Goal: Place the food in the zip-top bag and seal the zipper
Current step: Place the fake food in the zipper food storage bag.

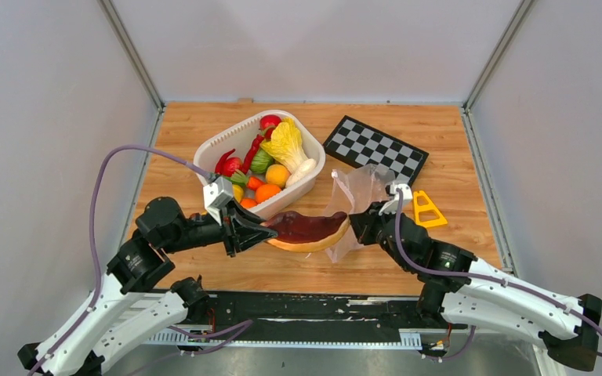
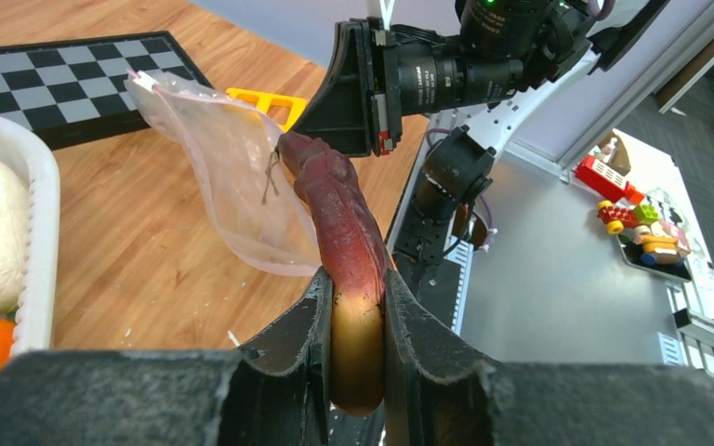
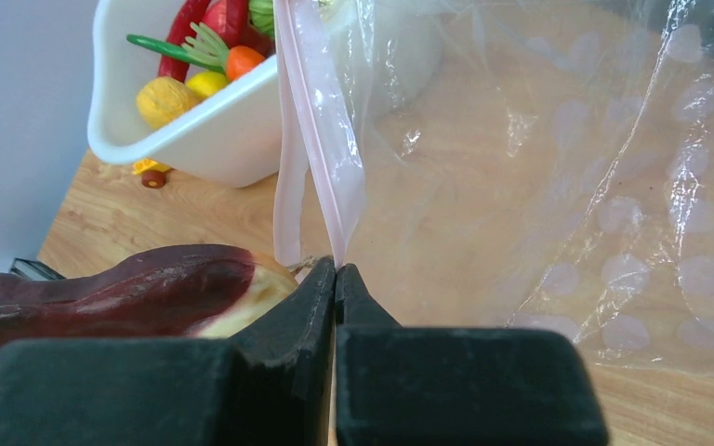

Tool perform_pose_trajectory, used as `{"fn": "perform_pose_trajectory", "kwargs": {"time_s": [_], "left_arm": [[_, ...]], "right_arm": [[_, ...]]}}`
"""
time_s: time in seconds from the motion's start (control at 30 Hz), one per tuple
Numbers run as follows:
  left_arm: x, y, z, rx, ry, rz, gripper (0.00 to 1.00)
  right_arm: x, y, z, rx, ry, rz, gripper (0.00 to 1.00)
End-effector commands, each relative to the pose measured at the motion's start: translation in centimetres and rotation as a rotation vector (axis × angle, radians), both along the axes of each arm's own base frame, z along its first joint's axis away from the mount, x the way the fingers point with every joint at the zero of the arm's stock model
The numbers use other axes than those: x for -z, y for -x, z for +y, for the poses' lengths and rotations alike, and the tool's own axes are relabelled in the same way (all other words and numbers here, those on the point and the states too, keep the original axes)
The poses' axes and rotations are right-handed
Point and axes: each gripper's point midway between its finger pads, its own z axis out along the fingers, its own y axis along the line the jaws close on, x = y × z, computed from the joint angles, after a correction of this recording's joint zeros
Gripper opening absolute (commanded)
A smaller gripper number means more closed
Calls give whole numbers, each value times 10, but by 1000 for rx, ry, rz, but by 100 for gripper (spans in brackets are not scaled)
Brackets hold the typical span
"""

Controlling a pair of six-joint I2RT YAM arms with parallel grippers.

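My left gripper is shut on the near end of the long tan bun with a dark-red top, holding it level above the table; in the left wrist view the bun runs from my jaws toward the bag. My right gripper is shut on the pink zipper strip of the clear dotted zip-top bag, holding its mouth up. The bun's far end sits at the bag's mouth. The bag's body hangs to the right. Other toy produce lies in the white basket.
The white basket stands at the back left. A checkerboard lies at the back right. A yellow toy piece lies right of the bag. Wooden table, grey walls on both sides.
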Motion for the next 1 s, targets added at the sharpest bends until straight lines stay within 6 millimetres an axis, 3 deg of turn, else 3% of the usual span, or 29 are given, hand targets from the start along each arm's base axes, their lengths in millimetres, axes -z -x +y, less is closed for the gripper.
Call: {"fn": "perform_pose_trajectory", "kwargs": {"time_s": [0.0,0.2,0.47,0.8,0.97], "left_arm": [[5,-13,-3,-20,-44,-40,0],[19,-30,2,-102,-122,-37,0],[26,-31,3,-121,-105,-21,0],[29,-26,7,-136,-49,-23,0],[9,-22,-6,-76,81,-49,0]], "right_arm": [[-16,5,23,-86,-69,-17,0],[-6,4,42,-132,-34,17,0],[-8,12,58,-207,-49,41,0],[-23,17,14,-116,-136,-26,0],[-26,17,4,-94,-130,-35,0]]}}
